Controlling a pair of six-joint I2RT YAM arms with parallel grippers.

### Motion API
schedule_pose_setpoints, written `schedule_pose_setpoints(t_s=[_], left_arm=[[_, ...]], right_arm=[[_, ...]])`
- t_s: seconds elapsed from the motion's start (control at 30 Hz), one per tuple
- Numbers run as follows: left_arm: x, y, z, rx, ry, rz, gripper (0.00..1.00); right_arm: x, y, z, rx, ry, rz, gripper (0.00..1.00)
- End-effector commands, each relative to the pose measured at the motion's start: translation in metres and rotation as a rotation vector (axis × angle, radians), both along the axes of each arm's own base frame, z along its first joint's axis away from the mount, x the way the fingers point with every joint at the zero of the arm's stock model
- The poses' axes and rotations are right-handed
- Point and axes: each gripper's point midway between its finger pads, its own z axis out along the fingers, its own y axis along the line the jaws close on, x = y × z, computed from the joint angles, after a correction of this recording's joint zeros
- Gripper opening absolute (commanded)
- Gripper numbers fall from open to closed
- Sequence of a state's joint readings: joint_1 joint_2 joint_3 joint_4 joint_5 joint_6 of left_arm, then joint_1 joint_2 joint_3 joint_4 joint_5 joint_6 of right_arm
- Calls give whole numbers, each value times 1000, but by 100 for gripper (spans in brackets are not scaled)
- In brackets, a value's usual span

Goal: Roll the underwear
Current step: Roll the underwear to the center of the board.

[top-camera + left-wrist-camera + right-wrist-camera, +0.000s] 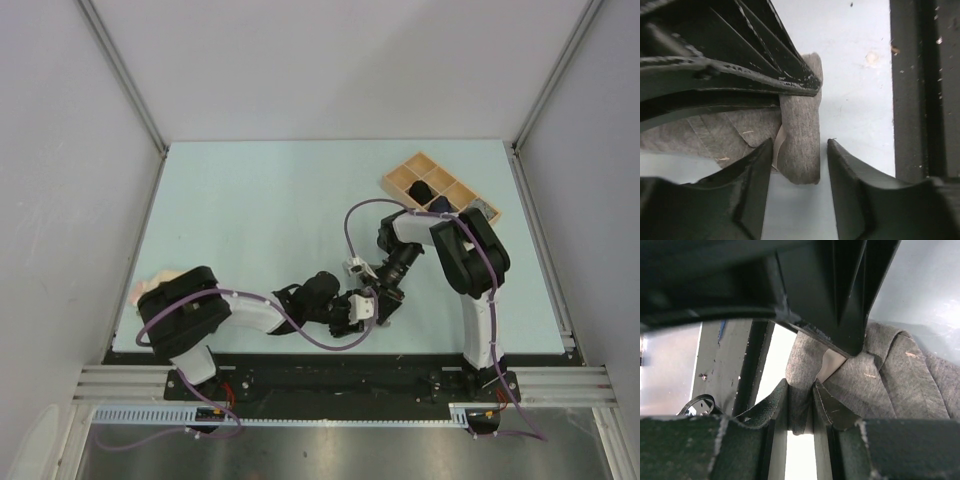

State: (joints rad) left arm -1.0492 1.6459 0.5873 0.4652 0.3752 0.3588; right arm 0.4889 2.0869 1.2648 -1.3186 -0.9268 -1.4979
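Note:
A grey underwear [800, 115] lies on the pale table near its front edge, one side folded into a thick roll. My left gripper [800, 142] is open and straddles the end of that roll; a gap shows at its right finger [850, 170]. My right gripper [800, 385] is shut on the same grey underwear [880, 385], its pads pinching the fold. In the top view the left gripper [356, 310] and the right gripper [386, 298] meet tip to tip and hide the cloth.
A light wooden tray [400, 183] stands at the back right with dark rolled garments [421, 190] in its compartments. A pale pink cloth [150, 283] lies at the left edge, partly under the left arm. The table's black front rail [920, 100] runs close by.

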Motion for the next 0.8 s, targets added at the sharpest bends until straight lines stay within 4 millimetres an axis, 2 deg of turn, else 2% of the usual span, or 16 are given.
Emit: schedule_pose_setpoints(t_s=[0.0, 0.07, 0.1, 0.17, 0.2, 0.27, 0.33, 0.47, 0.53, 0.63, 0.7, 0.77], left_arm=[[6, -8, -2, 43, -33, -15, 43], [6, -9, -3, 57, -21, -18, 29], [5, -9, -4, 64, -8, -21, 16], [3, -10, -6, 89, 25, -23, 4], [1, -9, -8, 99, 43, -27, 3], [-1, -9, -10, 114, 68, -23, 0], [-4, -5, -15, 130, 95, -20, 0], [-8, -3, -18, 147, 196, -6, 0], [-11, 2, -21, 164, 294, 5, 1], [-10, 4, -24, 169, 438, 26, 2], [-8, 5, -29, 169, 511, 33, 2], [-8, 6, -27, 157, 613, 42, 2]], right_arm=[[-8, -2, 13, -9, 78, -8, 23], [-8, -1, 14, -11, 76, -12, 25], [-7, -1, 14, -9, 73, -14, 29], [-3, 0, 19, 0, 62, -37, 34], [1, 1, 20, 9, 45, -49, 38], [9, 0, 28, 12, 14, -87, 42], [27, -5, 32, 27, -37, -150, 45], [64, -27, 48, 30, -137, -303, 45], [82, -41, 62, 54, -210, -374, 46], [94, -54, 85, 97, -318, -420, 46], [93, -57, 89, 113, -382, -409, 45], [89, -57, 102, 150, -472, -377, 45]])
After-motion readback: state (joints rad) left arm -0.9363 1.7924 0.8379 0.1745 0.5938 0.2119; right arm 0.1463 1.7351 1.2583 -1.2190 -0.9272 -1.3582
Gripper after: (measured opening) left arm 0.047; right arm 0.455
